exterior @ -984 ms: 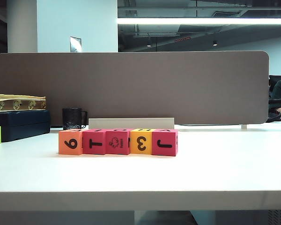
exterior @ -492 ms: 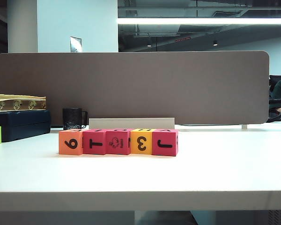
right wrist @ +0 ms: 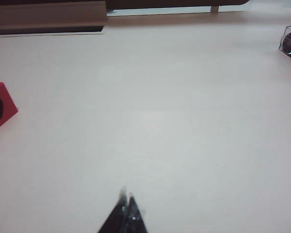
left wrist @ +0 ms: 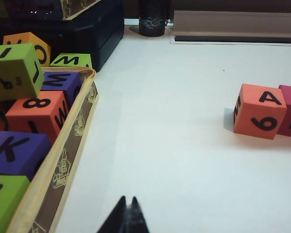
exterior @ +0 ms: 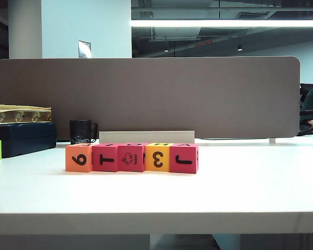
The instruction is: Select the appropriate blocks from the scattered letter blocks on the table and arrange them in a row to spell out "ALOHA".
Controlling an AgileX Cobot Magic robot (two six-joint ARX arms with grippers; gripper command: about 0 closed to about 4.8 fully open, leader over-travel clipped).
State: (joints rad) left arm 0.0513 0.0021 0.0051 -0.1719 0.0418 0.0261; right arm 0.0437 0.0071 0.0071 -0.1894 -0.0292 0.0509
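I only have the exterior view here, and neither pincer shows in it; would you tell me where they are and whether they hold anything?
Observer: The left pincer is shut and empty above bare table, well short of the orange block.
Operator: Thank you. And the right one?
Observer: The right pincer is shut and empty too, over bare table; only a corner of a pink-red block shows at the edge of its wrist view.
Operator: Which character is on top of the orange block?
Observer: An A, seen from the left wrist view.
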